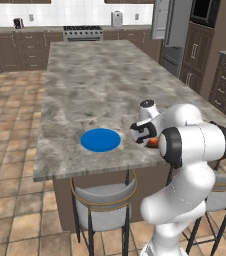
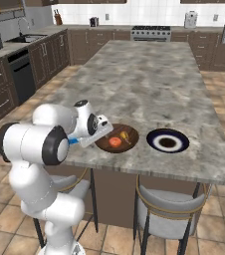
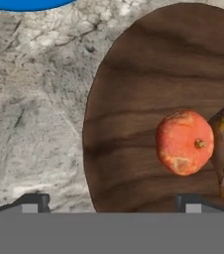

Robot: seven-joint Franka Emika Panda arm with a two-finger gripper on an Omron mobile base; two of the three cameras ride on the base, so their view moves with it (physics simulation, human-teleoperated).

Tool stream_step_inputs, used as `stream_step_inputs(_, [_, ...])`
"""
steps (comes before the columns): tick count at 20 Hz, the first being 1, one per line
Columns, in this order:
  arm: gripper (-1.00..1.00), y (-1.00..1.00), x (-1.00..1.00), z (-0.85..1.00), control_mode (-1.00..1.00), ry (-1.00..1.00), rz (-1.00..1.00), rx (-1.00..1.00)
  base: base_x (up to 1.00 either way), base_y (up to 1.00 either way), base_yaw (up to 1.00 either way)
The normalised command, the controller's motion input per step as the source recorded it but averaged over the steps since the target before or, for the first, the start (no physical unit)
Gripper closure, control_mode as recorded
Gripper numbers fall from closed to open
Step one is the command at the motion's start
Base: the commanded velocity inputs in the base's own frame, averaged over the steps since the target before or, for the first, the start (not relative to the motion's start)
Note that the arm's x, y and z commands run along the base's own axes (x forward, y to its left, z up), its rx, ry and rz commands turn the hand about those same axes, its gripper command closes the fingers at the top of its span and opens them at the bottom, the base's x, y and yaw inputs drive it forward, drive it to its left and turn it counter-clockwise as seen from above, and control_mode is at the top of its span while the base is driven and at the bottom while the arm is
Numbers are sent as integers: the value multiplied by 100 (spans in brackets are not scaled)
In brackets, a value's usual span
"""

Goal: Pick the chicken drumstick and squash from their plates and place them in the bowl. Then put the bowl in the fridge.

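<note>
Bowl (image 3: 148,89) w/ squash (image 3: 184,142), gripper (image 3: 111,201) open above

The arm (image 1: 185,165) is glossy white, built of fat rounded segments that bulge like elbows of pipe. Dark grey to black rings cap the joints, 1 broad band circling the big joint nearest the camera. A small white cap with a dark disc tops the wrist. The gripper (image 3: 111,203) ends in 2 small dark, squared finger tips (image 3: 32,202).

Grey marble island counter (image 2: 149,74) carries blue plate (image 1: 100,139), wooden bowl (image 2: 117,138), dark-rimmed plate (image 2: 168,140).
</note>
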Motion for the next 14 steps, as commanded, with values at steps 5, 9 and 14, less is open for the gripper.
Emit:
stream_step_inputs(5, [-100, 4, 17, -29, -100, 0, 0, -11, 0, 0, 0])
stream_step_inputs(9, [-100, 0, 17, -35, -100, 0, 0, -9, 0, 0, 0])
stream_step_inputs(14, [-100, -3, 22, -18, -100, 0, 0, -3, 0, 0, 0])
